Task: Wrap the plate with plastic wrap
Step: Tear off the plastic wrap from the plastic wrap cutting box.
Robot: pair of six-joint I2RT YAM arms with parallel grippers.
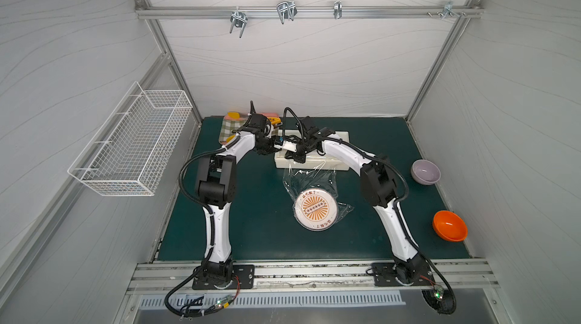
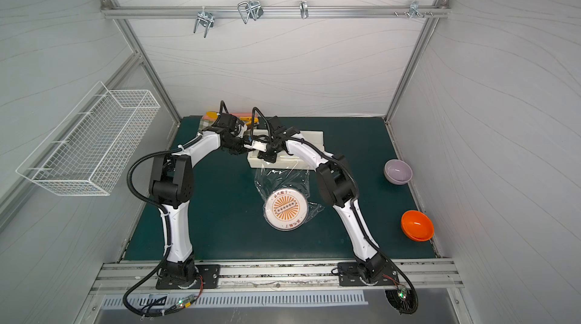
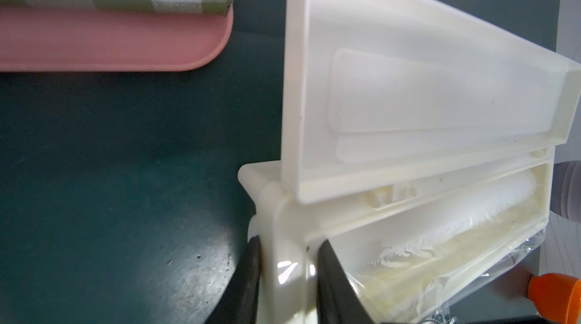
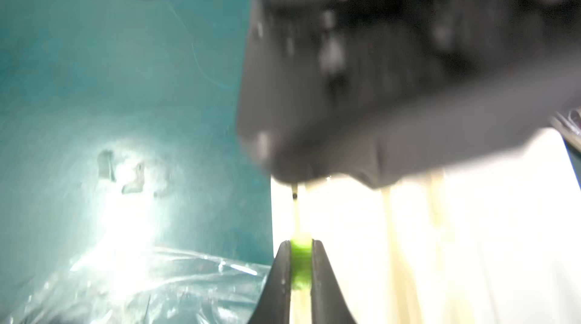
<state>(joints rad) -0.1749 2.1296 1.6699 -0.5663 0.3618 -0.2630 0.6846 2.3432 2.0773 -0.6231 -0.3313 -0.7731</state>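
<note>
While the left fingers (image 3: 248, 275) clamp the end wall of the dispenser box (image 3: 284, 221), its lid (image 3: 424, 102) stands raised and the roll (image 3: 456, 218) lies inside. The right fingers (image 4: 279, 281) are closed on the green slider (image 4: 301, 262). The plastic wrap (image 1: 309, 177) runs from the box to the plate (image 1: 315, 209), which lies flat on the table (image 1: 251, 228) near the box.

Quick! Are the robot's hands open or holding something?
Left hand: closed on the end of the dispenser box.
Right hand: closed on the green slider.
</note>
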